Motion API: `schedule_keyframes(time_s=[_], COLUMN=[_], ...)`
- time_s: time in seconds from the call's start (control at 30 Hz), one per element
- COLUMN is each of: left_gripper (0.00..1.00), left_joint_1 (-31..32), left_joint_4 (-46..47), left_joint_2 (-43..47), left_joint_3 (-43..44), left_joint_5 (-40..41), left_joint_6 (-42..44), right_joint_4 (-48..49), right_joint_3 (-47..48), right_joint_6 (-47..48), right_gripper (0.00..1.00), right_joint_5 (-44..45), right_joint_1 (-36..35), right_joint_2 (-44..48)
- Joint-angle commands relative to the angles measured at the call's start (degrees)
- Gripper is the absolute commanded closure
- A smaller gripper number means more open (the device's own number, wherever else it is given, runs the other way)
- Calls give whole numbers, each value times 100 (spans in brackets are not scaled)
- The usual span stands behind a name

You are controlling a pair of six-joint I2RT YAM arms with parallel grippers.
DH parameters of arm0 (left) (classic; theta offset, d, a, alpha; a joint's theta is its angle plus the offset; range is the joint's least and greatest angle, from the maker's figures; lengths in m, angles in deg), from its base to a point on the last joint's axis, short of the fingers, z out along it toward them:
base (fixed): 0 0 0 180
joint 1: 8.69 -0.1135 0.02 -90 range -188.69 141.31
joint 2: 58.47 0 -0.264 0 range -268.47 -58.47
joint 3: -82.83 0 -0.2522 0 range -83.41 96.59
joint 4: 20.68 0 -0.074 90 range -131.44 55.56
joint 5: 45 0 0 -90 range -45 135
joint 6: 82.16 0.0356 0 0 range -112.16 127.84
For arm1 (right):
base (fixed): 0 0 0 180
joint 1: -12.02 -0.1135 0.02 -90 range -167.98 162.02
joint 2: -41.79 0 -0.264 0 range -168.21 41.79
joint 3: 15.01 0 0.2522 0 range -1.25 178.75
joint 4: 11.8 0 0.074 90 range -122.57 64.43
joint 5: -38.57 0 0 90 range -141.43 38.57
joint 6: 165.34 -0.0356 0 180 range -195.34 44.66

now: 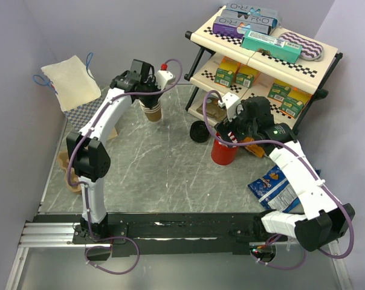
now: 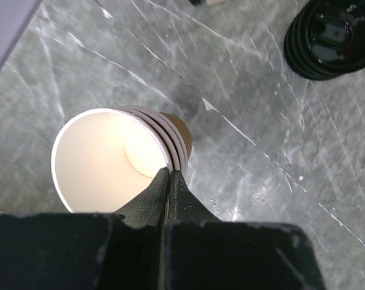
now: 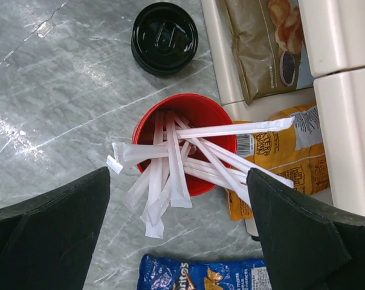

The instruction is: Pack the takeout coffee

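The left gripper [image 2: 169,178] is closed tight. Its fingertips meet on the near rim of a stack of nested lidless cups [image 2: 98,163], brown outside and white inside, which stands upright on the grey marbled worktop [image 2: 261,151]. One finger lies inside the top cup's wall and the other outside it, so the rim is pinched between them. Ahead of this gripper and off to its right, well apart from the cups, sits a stack of black lids [image 2: 330,39].

The right gripper [image 3: 177,175] is spread as wide as it goes and holds nothing. It hangs over a red cup [image 3: 197,112] of paper-wrapped stirrers [image 3: 170,157], which sits below the gap between the two fingers, and neither finger touches it. The black lids lie beyond its fingertips, slightly to the left. A yellow snack bag [image 3: 279,157] lies just right of the red cup, under the edge of the shelf rack [image 3: 345,151]. A blue chip bag [image 3: 194,275] lies back toward the wrist.

No cup with its lid on can be made out in any view.
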Motion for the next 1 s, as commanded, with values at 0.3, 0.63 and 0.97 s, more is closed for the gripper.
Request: schedule_keyframes(time_s=[0.3, 0.63, 0.97], left_gripper=[99, 99, 99], left_joint_1=[-95, -306, -289], left_joint_4=[373, 202, 131], left_joint_2=[246, 279, 324], left_joint_3=[-522, -387, -358], left_joint_5=[715, 680, 977], left_joint_6=[130, -167, -274], right_joint_4=[102, 243, 479], right_joint_3=[187, 863, 1743], right_joint_6=[-53, -1009, -1828], right_gripper=[0, 0, 0], right_joint_5=[-130, -868, -1290], right_joint_1=[41, 6, -328], right_joint_2=[-20, -511, -1373])
